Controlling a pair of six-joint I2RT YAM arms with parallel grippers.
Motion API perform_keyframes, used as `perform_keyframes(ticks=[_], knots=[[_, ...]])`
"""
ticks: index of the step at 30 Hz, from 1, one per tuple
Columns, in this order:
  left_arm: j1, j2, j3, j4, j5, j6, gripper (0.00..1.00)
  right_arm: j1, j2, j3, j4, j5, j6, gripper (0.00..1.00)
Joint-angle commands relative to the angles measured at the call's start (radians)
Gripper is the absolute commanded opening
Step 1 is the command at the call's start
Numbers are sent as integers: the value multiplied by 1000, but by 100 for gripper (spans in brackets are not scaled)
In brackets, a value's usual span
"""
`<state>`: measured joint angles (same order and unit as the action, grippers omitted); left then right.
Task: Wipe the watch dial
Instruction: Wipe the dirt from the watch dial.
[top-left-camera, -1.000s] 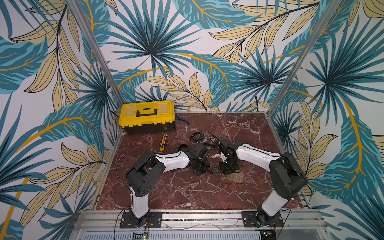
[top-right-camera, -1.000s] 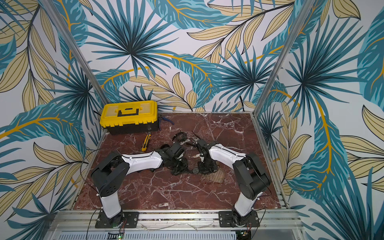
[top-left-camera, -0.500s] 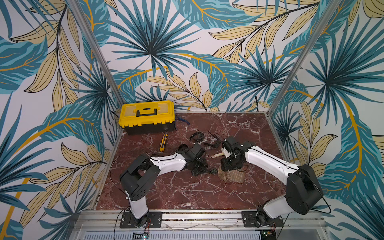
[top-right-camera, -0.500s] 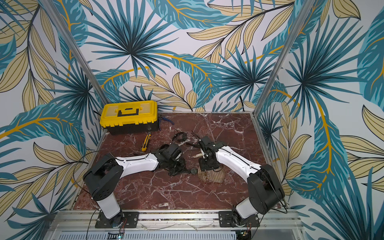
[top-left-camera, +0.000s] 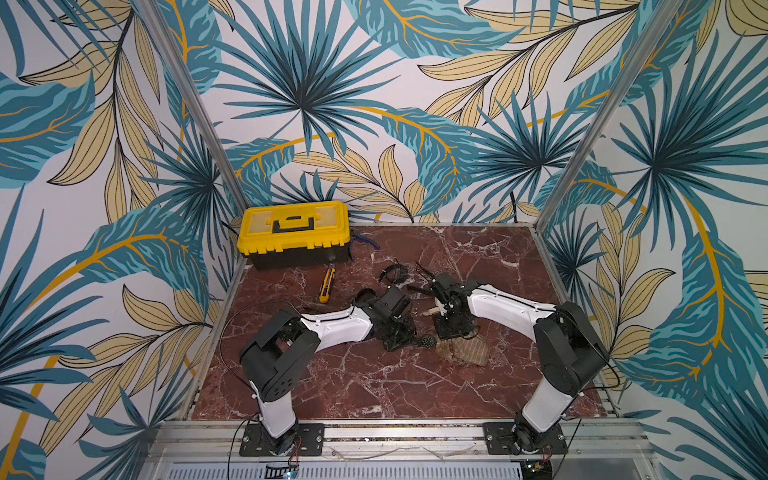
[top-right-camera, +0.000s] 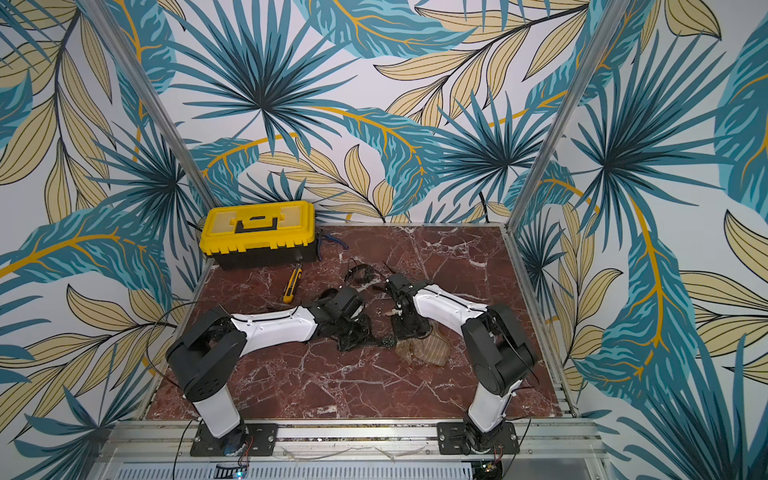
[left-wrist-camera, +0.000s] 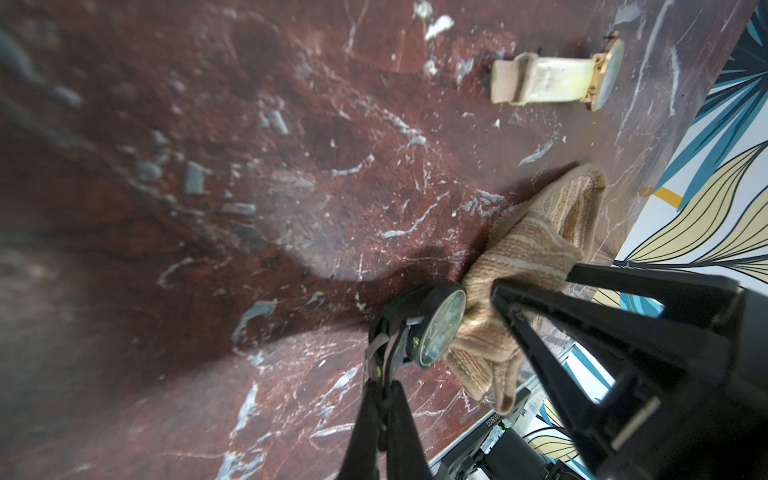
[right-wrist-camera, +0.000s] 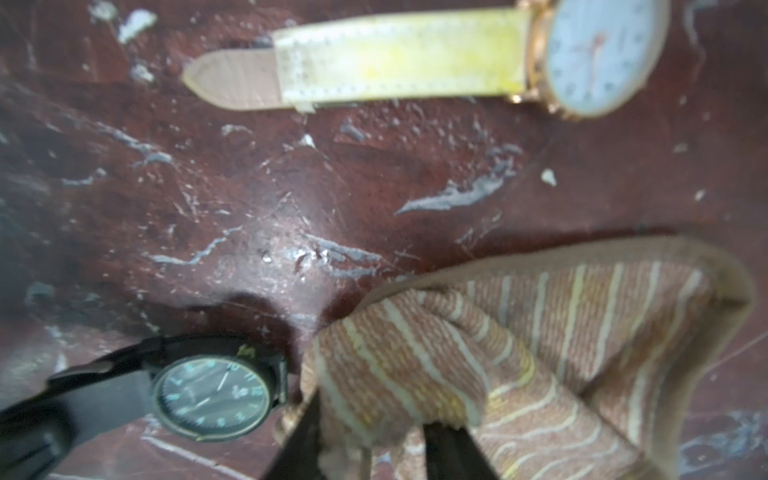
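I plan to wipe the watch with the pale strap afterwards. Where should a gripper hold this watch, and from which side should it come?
Probably the strap, near its middle, coming from above with the jaws across its width. It lies flat and straight on the table and looks narrow enough to pinch. This hold also leaves the round dial uncovered for wiping.

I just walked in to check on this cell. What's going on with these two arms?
The left hand is shut on the strap of a black watch, presenting its dial toward the other arm. The right hand is closing on a fold of striped cloth right beside that dial, though contact isn't clear. A second watch with a pale strap lies apart on the marble table.
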<state>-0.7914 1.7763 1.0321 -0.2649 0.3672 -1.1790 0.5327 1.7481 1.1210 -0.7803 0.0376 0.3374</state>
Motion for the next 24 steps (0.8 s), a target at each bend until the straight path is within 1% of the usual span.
perform_keyframes(ticks=[1, 3, 5, 8, 11, 17, 21, 24], knots=[[-1, -9, -4, 18, 7, 6, 0, 4, 5, -29, 40, 25, 1, 16], [-2, -8, -4, 19, 9, 7, 0, 4, -31, -48, 56, 10, -10, 9], [-2, -5, -3, 19, 11, 5, 0, 5, -91, -74, 82, -18, -28, 5], [-2, 1, -2, 22, 14, 4, 0, 10, -166, -93, 103, -78, -57, 2], [-2, 9, 2, 26, 19, 3, 0, 33, -181, -73, 85, -121, -79, 1], [-2, 21, 6, 26, 24, 2, 0, 73, -92, -3, 38, -158, -115, 1], [-2, 25, 9, 26, 26, 2, 0, 80, 12, 61, -17, -148, -136, 1], [-2, 26, 9, 26, 26, 1, 0, 91, 55, 91, -38, -137, -145, 1]])
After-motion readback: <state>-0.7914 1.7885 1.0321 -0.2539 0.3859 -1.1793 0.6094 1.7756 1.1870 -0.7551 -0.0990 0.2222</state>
